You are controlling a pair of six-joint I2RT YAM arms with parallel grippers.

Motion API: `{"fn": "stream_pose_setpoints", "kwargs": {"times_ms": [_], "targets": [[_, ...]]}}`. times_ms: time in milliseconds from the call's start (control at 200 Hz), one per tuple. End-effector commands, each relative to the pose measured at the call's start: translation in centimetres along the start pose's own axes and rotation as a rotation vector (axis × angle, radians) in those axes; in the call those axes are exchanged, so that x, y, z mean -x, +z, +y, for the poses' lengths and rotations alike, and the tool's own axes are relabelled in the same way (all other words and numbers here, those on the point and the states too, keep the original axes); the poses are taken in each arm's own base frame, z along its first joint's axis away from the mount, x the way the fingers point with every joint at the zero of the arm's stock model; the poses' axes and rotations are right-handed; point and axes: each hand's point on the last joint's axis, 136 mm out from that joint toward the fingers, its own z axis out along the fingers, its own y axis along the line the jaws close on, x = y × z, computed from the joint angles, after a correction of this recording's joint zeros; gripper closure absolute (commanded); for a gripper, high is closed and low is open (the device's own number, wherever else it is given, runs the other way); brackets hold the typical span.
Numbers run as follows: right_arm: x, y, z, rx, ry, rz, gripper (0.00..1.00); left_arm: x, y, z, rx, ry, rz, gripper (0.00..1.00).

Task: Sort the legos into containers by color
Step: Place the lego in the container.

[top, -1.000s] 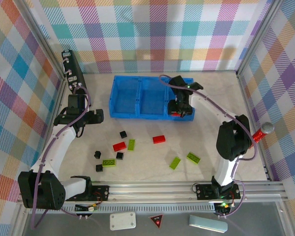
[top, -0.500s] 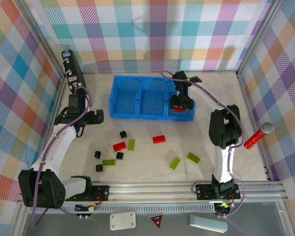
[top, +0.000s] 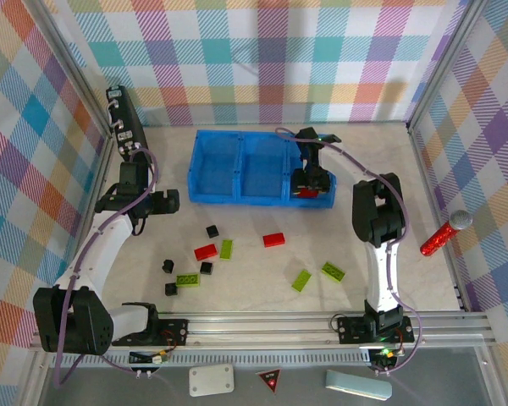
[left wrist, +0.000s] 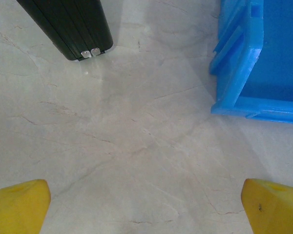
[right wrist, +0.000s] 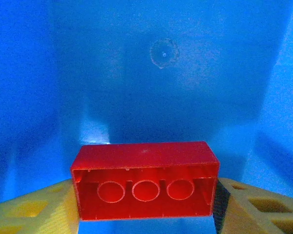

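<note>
Red lego (right wrist: 144, 184), clamped by right gripper (right wrist: 144, 210), hangs inside the right compartment (right wrist: 161, 97)

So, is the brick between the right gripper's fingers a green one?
No, the brick held by the right gripper is red, with the blue tray behind it.

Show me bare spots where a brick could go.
Bare: table between black case and blue tray; the left compartment and middle compartment; table right of the right arm. Crowded: loose legos before the tray; right gripper holding a red lego occupies the right compartment.
</note>
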Motion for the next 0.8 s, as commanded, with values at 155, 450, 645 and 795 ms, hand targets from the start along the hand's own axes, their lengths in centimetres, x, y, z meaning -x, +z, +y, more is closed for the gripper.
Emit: {"fn": "stream_pose_setpoints", "kwargs": {"times_ms": [155, 450, 645, 795], "targets": [[0.7, 1.0, -0.1, 0.026, 0.008, 0.006, 0.33, -0.3, 0.1, 0.1, 0.017, 0.017, 0.024, 0.00], [0.4, 1.7, -0.4, 0.025, 0.015, 0.021, 0.30, -0.3, 0.1, 0.1, 0.018, 0.018, 0.026, 0.00], [0.4, 1.2, -0.2, 0.037, 0.024, 0.018, 0.28, -0.2, 0.1, 0.1, 0.017, 0.017, 0.025, 0.00], [0.6, 0.3, -0.1, 0.041, 0.027, 0.003, 0.27, -0.2, 0.1, 0.1, 0.015, 0.017, 0.023, 0.00]]}}
